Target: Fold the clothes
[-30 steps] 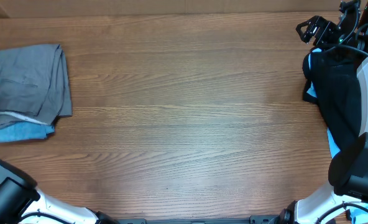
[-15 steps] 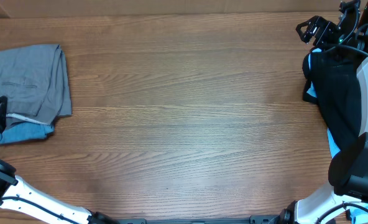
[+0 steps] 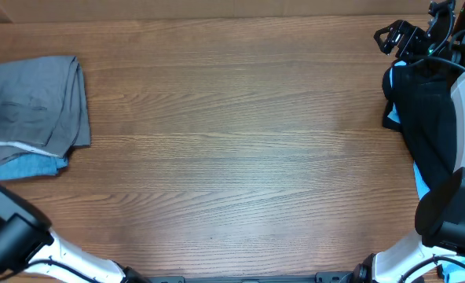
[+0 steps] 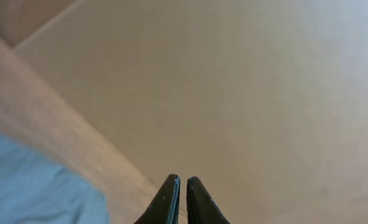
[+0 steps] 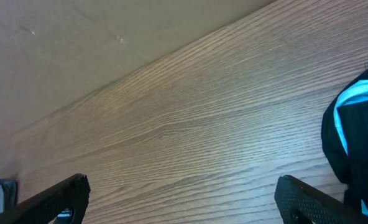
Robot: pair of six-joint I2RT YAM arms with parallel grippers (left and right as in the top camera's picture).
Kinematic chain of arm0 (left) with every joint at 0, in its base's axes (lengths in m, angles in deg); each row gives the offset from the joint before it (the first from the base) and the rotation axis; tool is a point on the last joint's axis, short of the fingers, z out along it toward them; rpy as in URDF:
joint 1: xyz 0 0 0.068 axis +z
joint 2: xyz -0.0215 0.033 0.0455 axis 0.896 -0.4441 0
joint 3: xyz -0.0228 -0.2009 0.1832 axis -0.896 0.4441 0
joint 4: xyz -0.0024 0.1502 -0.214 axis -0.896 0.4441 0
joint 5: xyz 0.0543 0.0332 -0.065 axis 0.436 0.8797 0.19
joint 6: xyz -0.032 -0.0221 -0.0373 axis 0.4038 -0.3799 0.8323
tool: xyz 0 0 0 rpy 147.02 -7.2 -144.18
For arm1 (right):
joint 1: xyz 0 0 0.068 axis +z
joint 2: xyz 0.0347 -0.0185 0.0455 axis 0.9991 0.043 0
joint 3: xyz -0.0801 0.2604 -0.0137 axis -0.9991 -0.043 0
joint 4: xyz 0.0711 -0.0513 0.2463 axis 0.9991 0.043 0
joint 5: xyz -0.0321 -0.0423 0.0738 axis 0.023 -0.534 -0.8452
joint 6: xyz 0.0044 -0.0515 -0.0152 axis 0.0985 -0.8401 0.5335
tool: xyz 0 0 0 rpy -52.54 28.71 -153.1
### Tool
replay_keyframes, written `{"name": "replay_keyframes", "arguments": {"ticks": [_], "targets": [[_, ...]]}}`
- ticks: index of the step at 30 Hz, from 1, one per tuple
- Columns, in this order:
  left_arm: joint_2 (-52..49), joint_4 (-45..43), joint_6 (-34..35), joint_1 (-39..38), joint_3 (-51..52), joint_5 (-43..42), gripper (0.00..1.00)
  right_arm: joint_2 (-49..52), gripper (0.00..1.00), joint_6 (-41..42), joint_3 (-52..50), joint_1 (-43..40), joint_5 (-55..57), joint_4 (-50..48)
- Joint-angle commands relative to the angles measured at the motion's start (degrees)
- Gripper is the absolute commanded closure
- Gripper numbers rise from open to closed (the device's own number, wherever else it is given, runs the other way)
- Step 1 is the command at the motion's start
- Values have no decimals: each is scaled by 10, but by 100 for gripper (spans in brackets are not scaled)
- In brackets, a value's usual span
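Grey garment (image 3: 32, 102) at 9 o'clock over light blue one (image 3: 28, 167); black heap (image 3: 425, 118) at 3. Left gripper (image 4: 179, 198) clenched empty, right gripper (image 5: 181, 186) released wide. Risk: grabbing several layers together, dragging heap off edge

A robot test station, as in a lab, is indicated: a wood-grain surface (image 3: 232, 157) is backed by a plain tan board (image 3: 217, 8), with a left arm (image 3: 12, 236) and right arm (image 3: 452, 212) mounted at its near edge.
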Motion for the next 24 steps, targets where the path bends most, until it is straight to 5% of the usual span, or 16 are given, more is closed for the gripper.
{"name": "replay_keyframes", "arguments": {"ticks": [1, 8, 14, 18, 21, 24], "targets": [[-55, 6, -77, -36, 7, 110, 92, -2, 0, 0, 0, 1, 0, -1], [-158, 4, -160, -68, 7, 242, 96, -2, 0, 0, 0, 1, 0, -1], [-238, -68, -116, -56, 7, 176, 96, -2, 0, 0, 0, 1, 0, -1], [-229, -348, 86, -51, -19, 76, 96, -2, 0, 0, 0, 1, 0, -1], [-208, -563, 328, -54, -100, 43, 84, -2, 0, 0, 0, 1, 0, -1], [-171, -632, 485, -66, -160, -29, 76, -2, 0, 0, 0, 1, 0, -1]]}}
